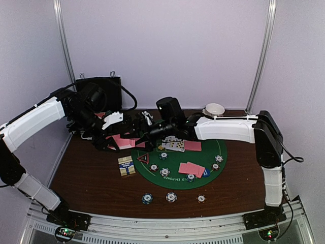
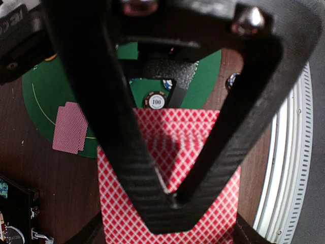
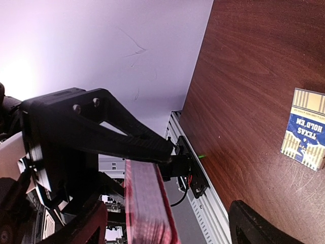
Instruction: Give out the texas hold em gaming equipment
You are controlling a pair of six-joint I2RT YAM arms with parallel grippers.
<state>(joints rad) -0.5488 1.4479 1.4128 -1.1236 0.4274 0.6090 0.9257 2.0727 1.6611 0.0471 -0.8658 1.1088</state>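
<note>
The left gripper [image 1: 117, 140] is partly open around the deck of pink-backed cards [image 2: 172, 137], which is held by its side edges between its fingers and projects past the fingertips. The right gripper [image 1: 148, 136] faces it with its jaws spread. The right wrist view shows the deck's edge lying between those open fingers, and no card has yet been pinched off. Beyond the left gripper's tips lies the green mat [image 1: 175, 179]. It carries two small face-down card groups [image 1: 191, 168] [image 1: 192, 146], some face-up cards [image 1: 172, 145], several striped chips [image 1: 165, 172], the red-black triangle marker [image 1: 143, 158] and the blue button [image 1: 205, 173]. Three more chips [image 1: 171, 196] sit off the mat, toward the arm bases from both grippers. The card box [image 1: 126, 165] lies below and just beside the left gripper. The distribution appears to be partly complete: some positions have cards and chips, and the markers are placed. A thick deck remains in the grip, so further dealing appears to be outstanding. The step in hand is probably the transfer of the next card to the right gripper. It cannot be determined whether the chips off the mat are already in their final positions.
</note>
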